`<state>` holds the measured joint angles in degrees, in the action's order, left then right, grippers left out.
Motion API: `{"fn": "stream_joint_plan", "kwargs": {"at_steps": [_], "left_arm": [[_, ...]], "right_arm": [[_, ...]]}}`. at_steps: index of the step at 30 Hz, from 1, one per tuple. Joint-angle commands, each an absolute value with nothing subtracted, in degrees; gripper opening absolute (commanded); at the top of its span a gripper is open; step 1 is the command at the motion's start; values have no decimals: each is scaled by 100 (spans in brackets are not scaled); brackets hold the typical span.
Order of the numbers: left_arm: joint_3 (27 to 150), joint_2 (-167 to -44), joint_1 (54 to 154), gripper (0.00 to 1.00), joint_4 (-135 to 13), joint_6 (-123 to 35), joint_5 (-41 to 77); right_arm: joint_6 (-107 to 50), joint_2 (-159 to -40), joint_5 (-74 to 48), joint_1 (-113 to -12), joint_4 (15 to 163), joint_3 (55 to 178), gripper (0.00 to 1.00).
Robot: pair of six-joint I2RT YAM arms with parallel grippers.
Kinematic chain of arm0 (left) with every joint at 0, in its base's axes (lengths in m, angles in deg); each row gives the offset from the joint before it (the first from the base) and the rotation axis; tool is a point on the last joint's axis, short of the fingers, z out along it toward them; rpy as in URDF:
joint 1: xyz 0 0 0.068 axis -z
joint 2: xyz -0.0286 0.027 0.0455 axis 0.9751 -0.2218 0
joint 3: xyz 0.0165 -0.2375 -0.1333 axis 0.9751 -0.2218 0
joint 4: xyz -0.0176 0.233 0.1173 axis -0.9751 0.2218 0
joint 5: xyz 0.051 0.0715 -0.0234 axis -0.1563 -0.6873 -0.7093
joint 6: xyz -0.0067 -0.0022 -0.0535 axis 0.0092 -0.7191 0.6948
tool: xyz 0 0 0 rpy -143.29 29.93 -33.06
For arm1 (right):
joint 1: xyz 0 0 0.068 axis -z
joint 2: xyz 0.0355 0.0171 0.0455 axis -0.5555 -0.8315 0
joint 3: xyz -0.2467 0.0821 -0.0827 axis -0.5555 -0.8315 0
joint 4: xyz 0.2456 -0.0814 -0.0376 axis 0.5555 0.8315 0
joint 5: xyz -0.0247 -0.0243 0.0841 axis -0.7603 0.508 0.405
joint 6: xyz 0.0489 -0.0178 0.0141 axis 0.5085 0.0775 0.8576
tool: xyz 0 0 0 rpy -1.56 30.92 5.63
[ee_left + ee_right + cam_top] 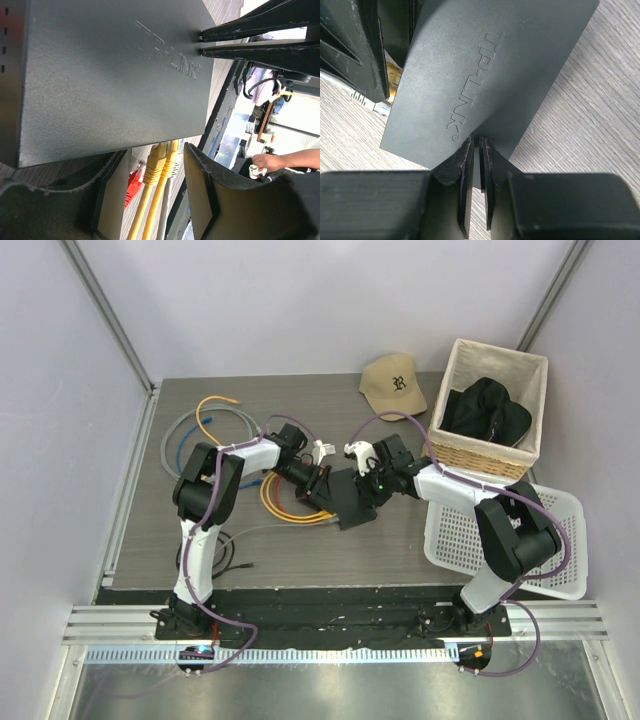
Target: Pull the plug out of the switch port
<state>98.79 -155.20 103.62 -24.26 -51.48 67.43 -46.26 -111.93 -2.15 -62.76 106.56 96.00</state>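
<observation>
My closed right claw [479, 144] presses the switch [490, 65] steady; my left claw [156, 152], open astride the yellow plugs [161, 169], should grip squarely, then pull straight.

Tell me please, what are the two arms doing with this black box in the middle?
The right gripper presses down on the top of the TP-Link switch. The left gripper is open at the port side of it, with two yellow plugs between its jaws. Both plugs sit in their ports, so nothing is pulled out yet.
</observation>
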Motion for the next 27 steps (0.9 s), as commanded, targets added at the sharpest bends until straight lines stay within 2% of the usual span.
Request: {"fn": "stream_joint_plan", "kwargs": {"at_steps": [1, 7, 14, 21, 27], "left_arm": [[9812, -15539, 10311, 51, -2545, -5224, 6480], [9821, -15583, 10259, 50, -2554, -5163, 6578], [9742, -15469, 10232, 46, -2729, -4952, 5945], [9768, -15530, 10224, 48, -2800, -4855, 6296], [9777, -15565, 10232, 41, -2800, -4846, 6410]], "right_arm": [[-4637, -11362, -263, -6302, 10990, 9457, 18], [-4628, -11363, -255, -6302, 10972, 9430, 18], [-4646, -11354, -272, -6302, 10972, 9395, 18], [-4637, -11433, -263, -6310, 10954, 9439, 18], [-4637, -11450, -255, -6310, 10928, 9448, 18]]}}
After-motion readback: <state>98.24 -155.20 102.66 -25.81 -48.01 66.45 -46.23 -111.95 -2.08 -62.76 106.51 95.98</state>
